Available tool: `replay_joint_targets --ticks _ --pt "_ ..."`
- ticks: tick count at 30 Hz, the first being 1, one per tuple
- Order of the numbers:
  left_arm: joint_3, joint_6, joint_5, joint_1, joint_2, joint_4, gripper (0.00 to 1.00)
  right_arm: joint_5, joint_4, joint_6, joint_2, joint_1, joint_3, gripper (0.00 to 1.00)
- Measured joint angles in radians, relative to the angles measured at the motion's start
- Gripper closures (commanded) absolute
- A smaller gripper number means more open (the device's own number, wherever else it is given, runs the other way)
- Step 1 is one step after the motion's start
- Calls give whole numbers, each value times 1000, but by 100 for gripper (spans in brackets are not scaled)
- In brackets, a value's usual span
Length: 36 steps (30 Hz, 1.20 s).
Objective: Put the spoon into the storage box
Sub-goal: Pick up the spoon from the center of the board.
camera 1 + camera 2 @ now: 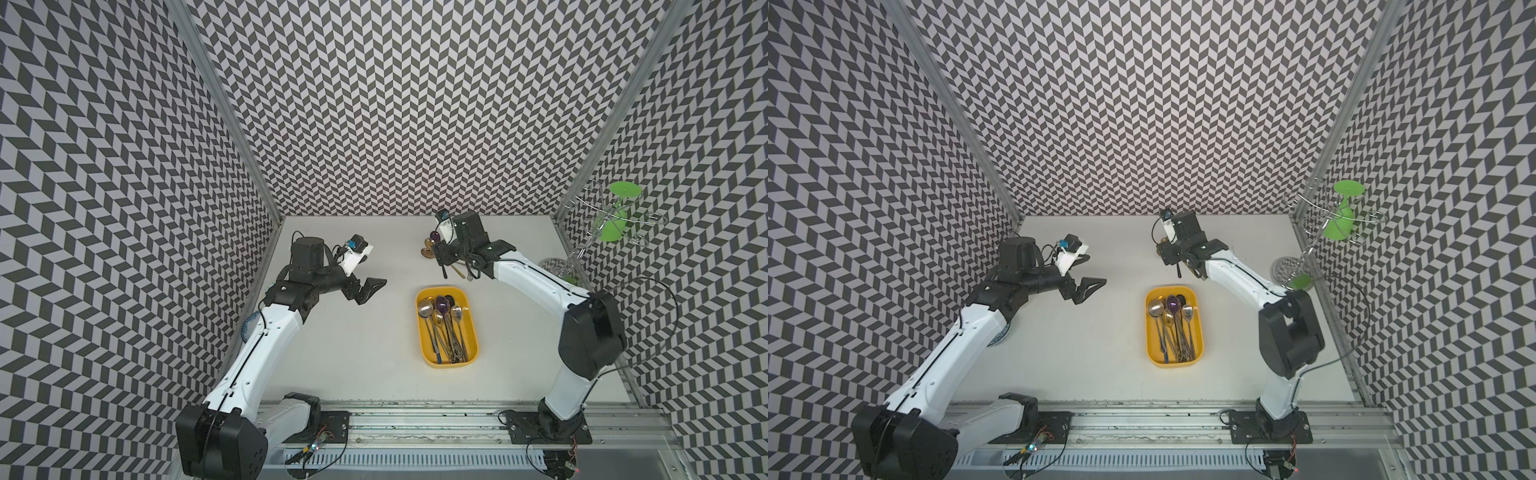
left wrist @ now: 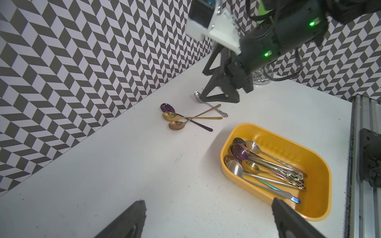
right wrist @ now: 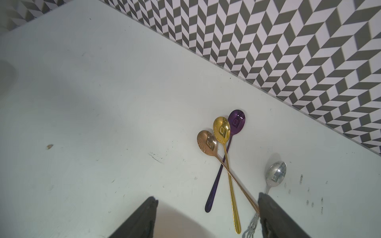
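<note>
Loose on table (image 3: 103, 92) by back wall (image 3: 288, 41), just behind box (image 2: 292, 144): purple spoon (image 3: 237, 121), gold spoon (image 3: 222, 129) and rose spoon (image 3: 207, 144) with handles crossed, silver spoon (image 3: 276, 172) just beside. Inside box, a heap of other spoons (image 2: 268, 167). Well above the handle ends, right gripper (image 3: 207, 196), jaws spread with purple and gold handles seen between them, nothing pinched yet, one jaw over the rose handle's tip and over the silver handle. Off to the side of box, left gripper (image 2: 208, 202), spread wide and empty. Likely light, stiff, thin metal; polished, so slippery and prone to pivot or slide out of a loose pinch. Best taken across the slim handle, nearer mid-length than the very tip, to limit swing. Bowl too wide and rounded for a sure hold. Lying flat, so needs jaws right down on table either side. Risk with crossed handles: pinching two at once, or dragging a neighbour along. Target among the four: cannot tell
</note>
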Motion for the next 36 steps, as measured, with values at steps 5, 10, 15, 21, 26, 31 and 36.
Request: replay_joint_targets --ticks 5,10,15,21,26,31,36 --pt "0 0 9 12 -18 4 1 -11 -137 -14 214 -5 214 28" --pt "-3 -1 14 18 -26 8 1 -40 -240 -24 358 -27 336 28" --pt "-13 -4 20 19 -25 17 1 -66 -307 -24 458 -73 439 28" --pt "-15 -7 23 21 -25 23 1 -83 -344 -26 541 -105 516 28" --pt "-15 -8 24 26 -25 24 1 -92 -362 -26 596 -106 550 33" --pt "-17 -8 27 32 -25 27 1 -110 -369 -35 605 -105 563 52" --pt "-21 -11 31 34 -25 30 1 -113 -378 -44 602 -105 558 72"
